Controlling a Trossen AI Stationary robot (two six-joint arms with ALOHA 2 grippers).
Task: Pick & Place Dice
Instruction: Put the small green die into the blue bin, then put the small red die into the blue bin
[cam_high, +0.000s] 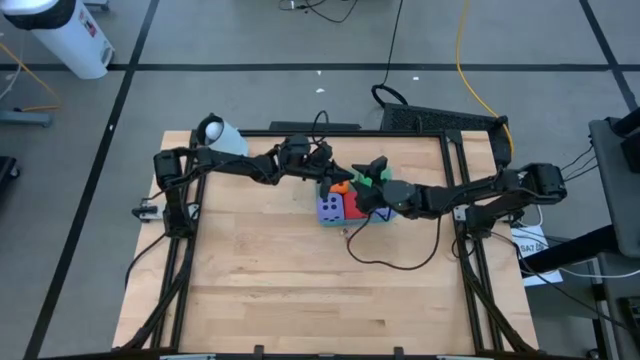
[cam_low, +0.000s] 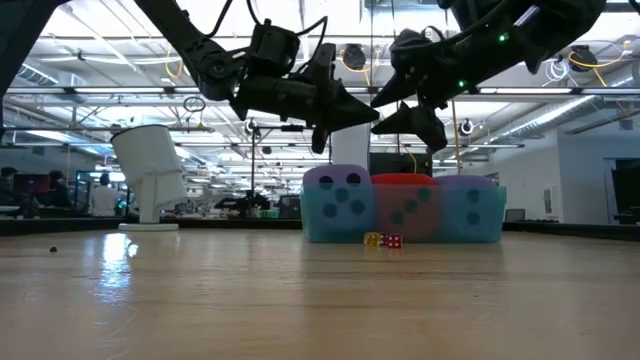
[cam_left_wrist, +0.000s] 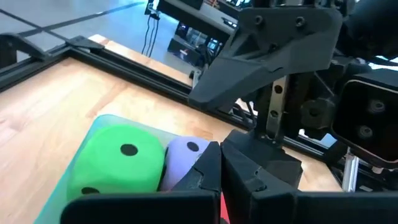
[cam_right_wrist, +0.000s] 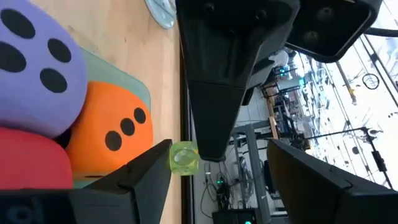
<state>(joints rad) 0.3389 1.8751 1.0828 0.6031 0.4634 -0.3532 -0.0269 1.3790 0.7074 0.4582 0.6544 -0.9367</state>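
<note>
Pale wooden desk (cam_high: 260, 270) carries soft foam dice (cam_low: 400, 205) packed in a translucent teal tray (cam_high: 322, 222); light and squashable, they are best pinched across opposite faces. Left fingers (cam_low: 350, 112) are closed empty above; right fingers (cam_low: 405, 105) are parted, a tiny clear die at one fingertip.

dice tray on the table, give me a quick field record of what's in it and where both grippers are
container: teal tray near the table's far middle
dice in tray: purple die, red die, second purple die, orange die, green die
small items: tiny yellow and red dice on the table in front of the tray
left gripper: shut, empty, above the tray
right gripper: partly open, above the tray, a tiny clear green die at one finger
</note>
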